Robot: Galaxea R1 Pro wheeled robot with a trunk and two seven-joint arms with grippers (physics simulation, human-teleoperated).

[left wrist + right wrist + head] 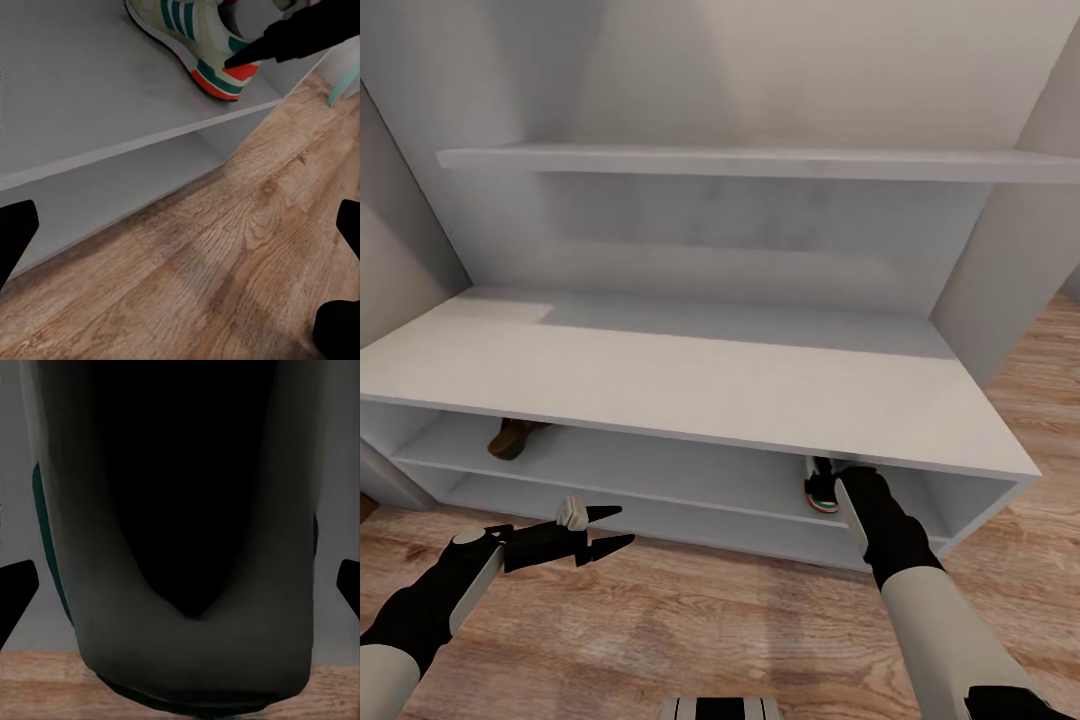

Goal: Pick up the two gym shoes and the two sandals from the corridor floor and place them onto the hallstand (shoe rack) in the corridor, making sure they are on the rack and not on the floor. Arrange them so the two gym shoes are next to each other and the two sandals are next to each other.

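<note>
Gym shoe (820,492) on hallstand (690,375) shelf | right gripper (847,484) grip unclear | left gripper (605,530) spread

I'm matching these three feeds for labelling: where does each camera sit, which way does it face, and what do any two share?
Head view: on the robot's head, looking forward and down at the pale-grey two-tier hallstand and light brown wood-plank floor; both arms show, the left pincer over the floor, and a dark brown sandal on a shelf.
Left wrist view: near the left pincer, facing a shelf edge and floor.
Right wrist view: near the right pincer, looking into a shoe's dark inside.
Head and left wrist views share the white green-striped gym shoe.
</note>
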